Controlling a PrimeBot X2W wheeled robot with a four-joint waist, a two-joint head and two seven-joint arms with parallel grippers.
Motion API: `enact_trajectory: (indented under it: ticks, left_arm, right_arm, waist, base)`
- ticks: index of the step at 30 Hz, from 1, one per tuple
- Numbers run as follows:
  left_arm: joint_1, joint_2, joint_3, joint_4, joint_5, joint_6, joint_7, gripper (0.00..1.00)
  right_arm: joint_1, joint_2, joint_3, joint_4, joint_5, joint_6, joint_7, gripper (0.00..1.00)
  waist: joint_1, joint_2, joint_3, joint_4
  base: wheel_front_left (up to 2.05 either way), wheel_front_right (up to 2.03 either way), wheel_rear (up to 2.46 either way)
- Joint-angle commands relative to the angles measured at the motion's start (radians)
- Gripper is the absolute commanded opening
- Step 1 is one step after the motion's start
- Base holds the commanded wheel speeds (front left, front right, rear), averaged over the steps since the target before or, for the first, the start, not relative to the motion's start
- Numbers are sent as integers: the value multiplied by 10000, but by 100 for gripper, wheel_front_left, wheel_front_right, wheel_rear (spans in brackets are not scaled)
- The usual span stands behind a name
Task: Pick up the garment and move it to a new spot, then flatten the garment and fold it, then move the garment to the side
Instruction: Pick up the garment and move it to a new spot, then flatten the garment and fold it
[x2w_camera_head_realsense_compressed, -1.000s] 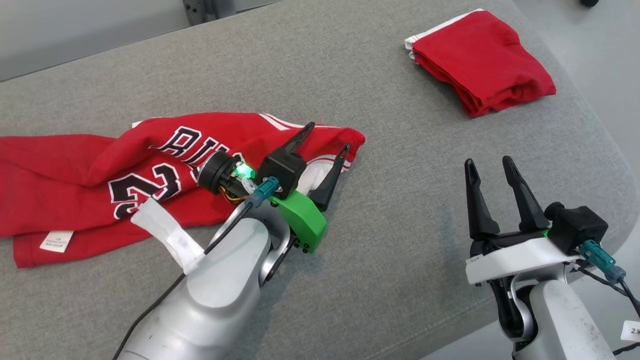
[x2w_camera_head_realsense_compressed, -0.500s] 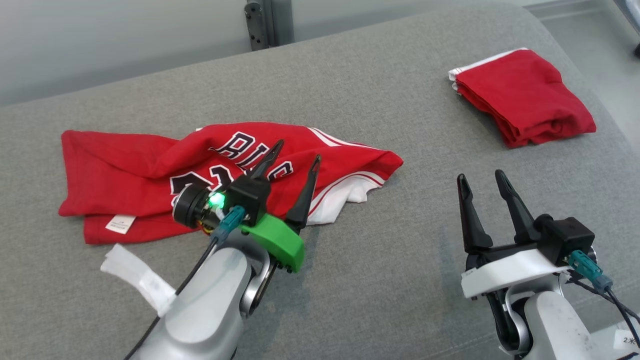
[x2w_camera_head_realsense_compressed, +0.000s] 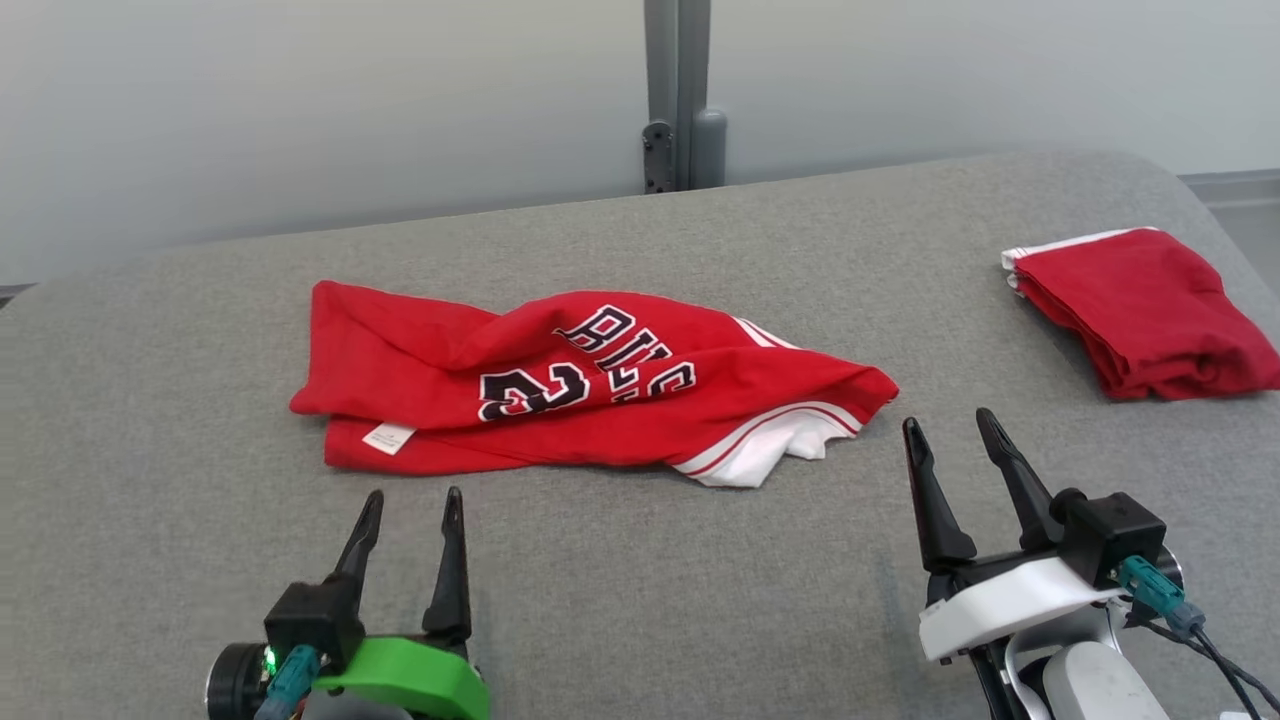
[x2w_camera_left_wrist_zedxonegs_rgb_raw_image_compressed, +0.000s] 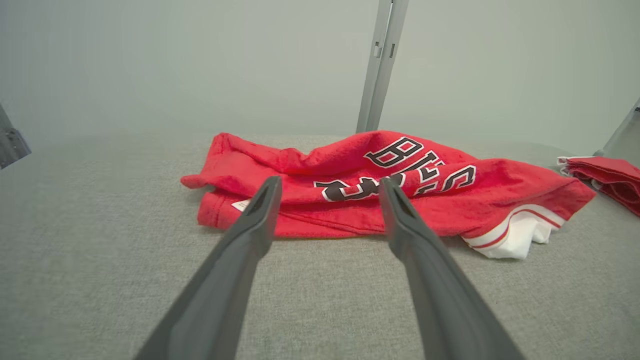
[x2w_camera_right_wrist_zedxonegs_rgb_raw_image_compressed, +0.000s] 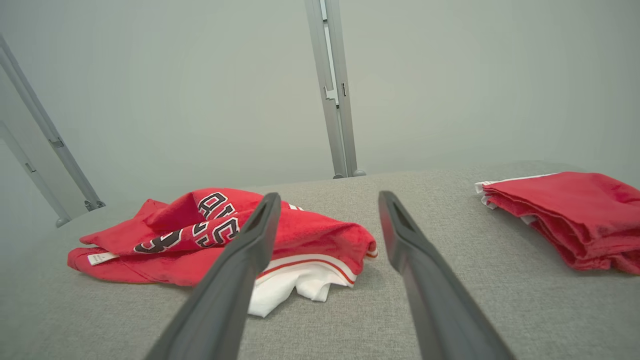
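Grey cushion (x2w_camera_head_realsense_compressed: 640, 600), red jersey (x2w_camera_head_realsense_compressed: 600, 400) lying beyond left fingers (x2w_camera_head_realsense_compressed: 450, 560), right fingers (x2w_camera_head_realsense_compressed: 928, 500), both spread apart

A big soft grey tabletop (x2w_camera_head_realsense_compressed: 640, 600) with round corners sits in front of a plain pale wall (x2w_camera_head_realsense_compressed: 300, 110). A thin grey metal post (x2w_camera_head_realsense_compressed: 680, 90) stands up behind it, in the middle
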Motion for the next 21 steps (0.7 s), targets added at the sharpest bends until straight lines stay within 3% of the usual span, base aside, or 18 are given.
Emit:
enact_trajectory:
  ticks: [1,8,21]
  left_arm:
    - [351,-33,168,-180,33,51,-32,100]
    - [1307,-257,824,-914,447,-32,-32,100]
    - [1411,-586,1310,-859,917,-341,-33,100]
  right_arm:
    - [215,-25,-30,-35,-57,-10,-27,100]
    - [329,-24,-4,74,83,-10,-27,100]
    - [226,-23,154,329,143,-10,-27,100]
  waist:
    - [0,0,-355,534]
    - [0,0,-253,807]
    - [0,0,-213,721]
  base:
    - [0,0,0]
    - [0,0,0]
    - [0,0,0]
